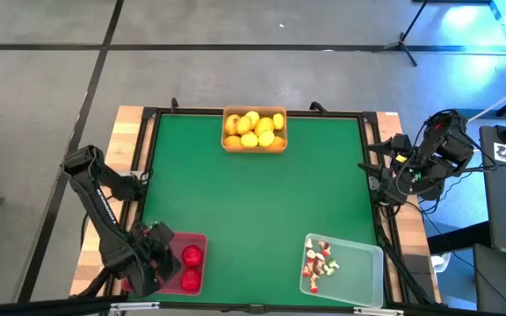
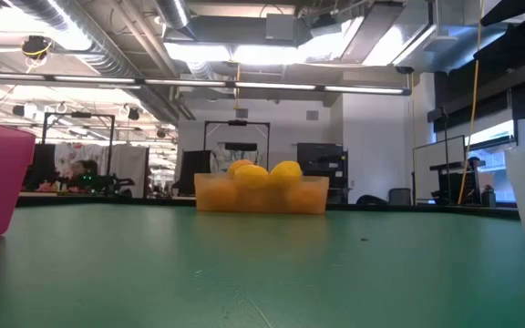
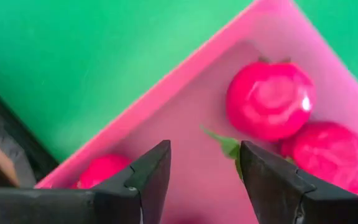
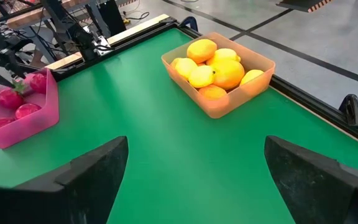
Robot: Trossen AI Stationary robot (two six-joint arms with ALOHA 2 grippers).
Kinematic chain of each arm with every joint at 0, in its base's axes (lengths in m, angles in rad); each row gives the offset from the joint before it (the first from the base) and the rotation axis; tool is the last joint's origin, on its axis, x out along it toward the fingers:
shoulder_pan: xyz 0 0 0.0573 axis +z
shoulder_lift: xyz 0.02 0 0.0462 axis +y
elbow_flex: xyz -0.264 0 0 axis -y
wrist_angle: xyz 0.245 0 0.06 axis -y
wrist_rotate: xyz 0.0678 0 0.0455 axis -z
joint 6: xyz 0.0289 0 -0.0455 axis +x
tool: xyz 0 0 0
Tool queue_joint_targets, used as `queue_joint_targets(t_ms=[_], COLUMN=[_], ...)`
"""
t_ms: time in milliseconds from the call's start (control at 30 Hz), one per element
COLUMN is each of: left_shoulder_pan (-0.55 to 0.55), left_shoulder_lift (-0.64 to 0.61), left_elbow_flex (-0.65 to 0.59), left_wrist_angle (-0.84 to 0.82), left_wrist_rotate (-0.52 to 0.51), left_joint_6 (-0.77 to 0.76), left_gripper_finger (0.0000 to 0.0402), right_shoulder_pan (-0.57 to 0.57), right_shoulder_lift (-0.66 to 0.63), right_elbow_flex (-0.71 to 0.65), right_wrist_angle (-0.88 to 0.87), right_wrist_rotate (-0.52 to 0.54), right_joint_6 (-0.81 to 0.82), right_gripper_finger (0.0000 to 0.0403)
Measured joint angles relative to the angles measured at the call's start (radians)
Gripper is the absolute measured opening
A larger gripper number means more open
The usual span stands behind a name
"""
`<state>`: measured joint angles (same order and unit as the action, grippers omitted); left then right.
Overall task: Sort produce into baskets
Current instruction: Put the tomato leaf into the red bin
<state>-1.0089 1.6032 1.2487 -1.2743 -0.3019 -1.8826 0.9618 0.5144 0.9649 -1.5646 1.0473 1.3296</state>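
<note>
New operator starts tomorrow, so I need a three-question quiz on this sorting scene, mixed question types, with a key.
1. True or false: the orange basket holds red fruits.
2. Which basket is the left gripper over? A) red B) orange C) clear
3. Fill in: the small whitish-and-red bits lie in the ____ basket.

Key:
1. False; it holds yellow fruits.
2. A; its open fingers stand above the red basket, with red fruits inside and nothing held.
3. Clear.
</note>
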Motion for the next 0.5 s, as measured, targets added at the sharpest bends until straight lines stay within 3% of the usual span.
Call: queue_joint_targets(t_ms=[133, 367, 500], left_shoulder_pan=[0.034, 0.069, 0.060], left_shoulder_lift=[0.000, 0.000, -0.005], left_elbow_flex=[-0.061, -0.200, -0.205], left_wrist_angle=[0.040, 0.258, 0.249], left_wrist_rotate=[-0.010, -0.004, -0.088], left_joint_6=[0.036, 0.042, -0.020], left_gripper_finger=[0.0186, 0.0186, 0.0186], right_shoulder_pan=[0.000, 0.000, 0.000], right_shoulder_lift=[0.000, 0.000, 0.000], right_elbow_flex=[0.000, 0.000, 0.000], right_wrist_angle=[0.000, 0.000, 0.000], right_wrist_rotate=[0.000, -0.005, -0.010], right_joint_6=[0.000, 0.000, 0.000], right_gripper_finger=[0.0374, 0.0374, 0.0374])
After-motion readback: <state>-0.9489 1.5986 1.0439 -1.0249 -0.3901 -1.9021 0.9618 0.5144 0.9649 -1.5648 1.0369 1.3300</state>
